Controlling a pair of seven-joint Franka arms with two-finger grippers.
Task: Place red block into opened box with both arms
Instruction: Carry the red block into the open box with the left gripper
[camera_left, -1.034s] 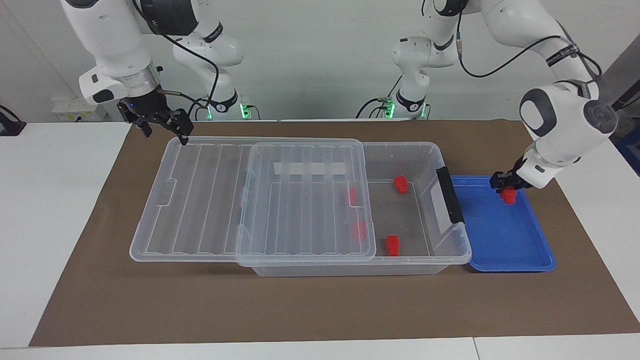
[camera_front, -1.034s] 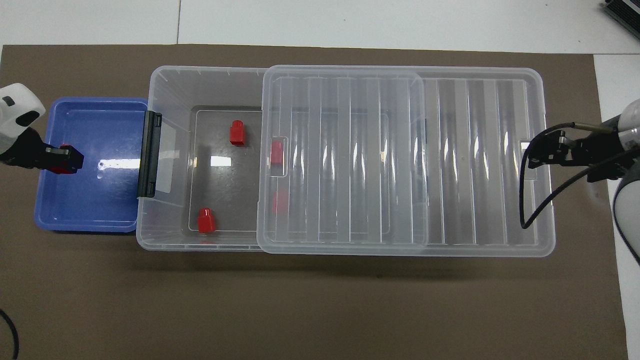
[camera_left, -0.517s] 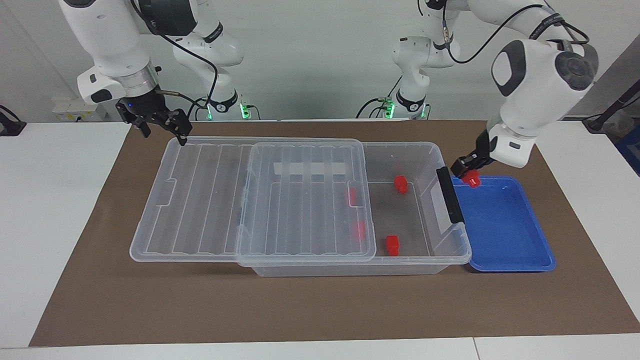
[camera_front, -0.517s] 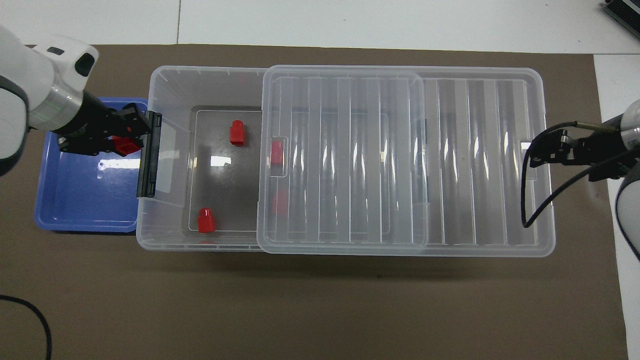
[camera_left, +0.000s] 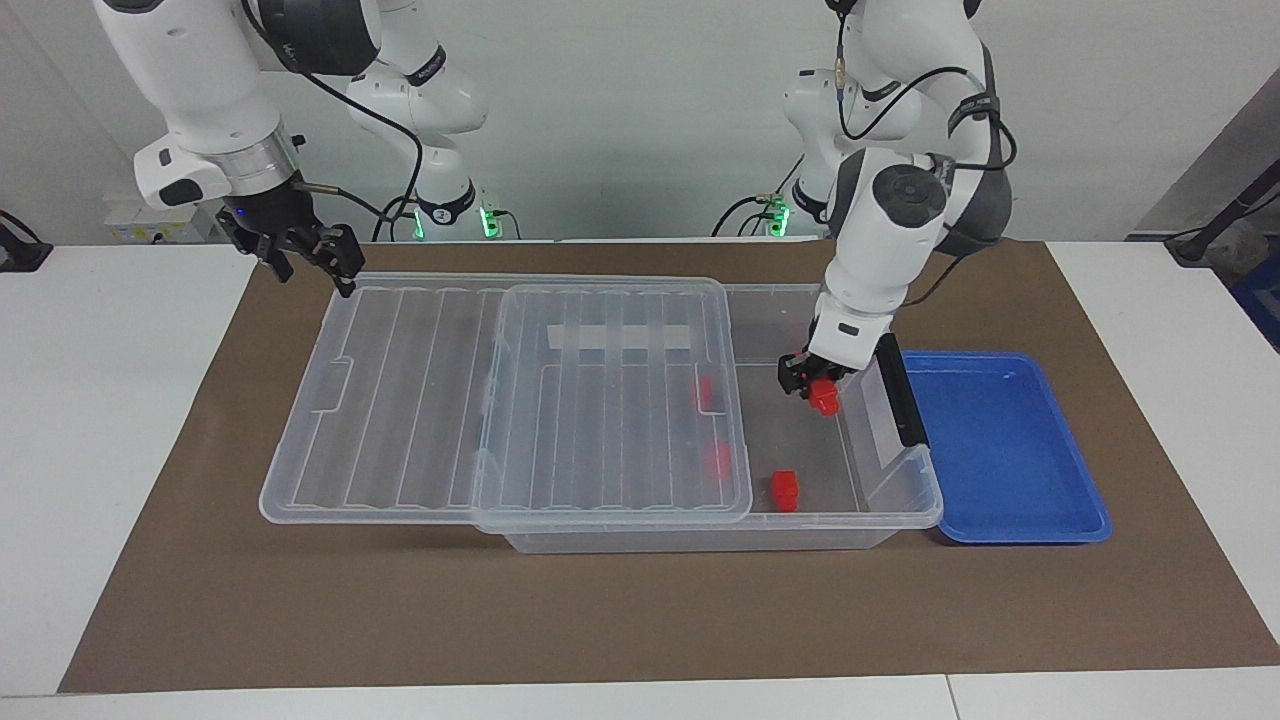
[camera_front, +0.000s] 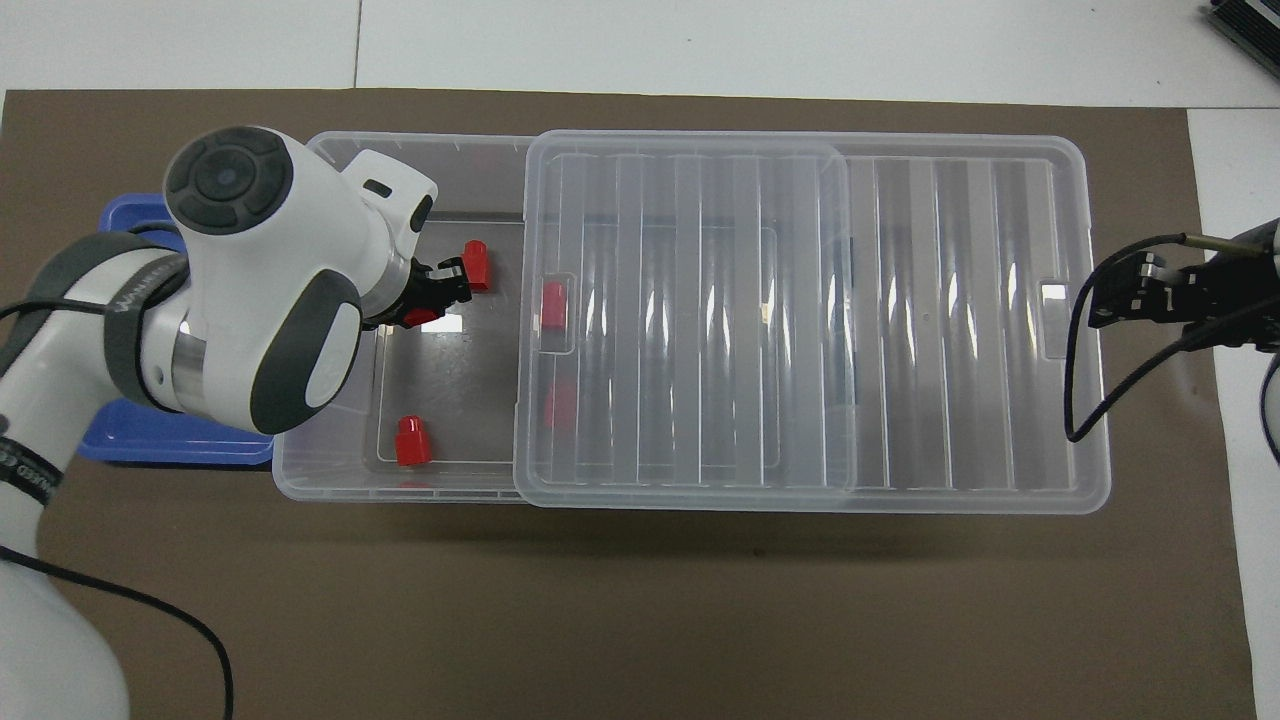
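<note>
No legible text, labels or nos. anywhere; grey band on left arm (camera_front: 130, 300) has lettering, too small to read.

Two high cameras, half a turn apart, on one table

The facing view looks from across the table toward the robots, steeply down, far enough to hold the whole brown mat (camera_left: 640, 620). The overhead view looks down from above the robots' own end, somewhat closer. Both share the large clear plastic storage bin (camera_left: 905, 515) (camera_front: 330, 160), its ribbed clear lid (camera_left: 400, 400) (camera_front: 960, 320) and the shallow blue tray (camera_left: 1010, 450) (camera_front: 125, 212).
</note>
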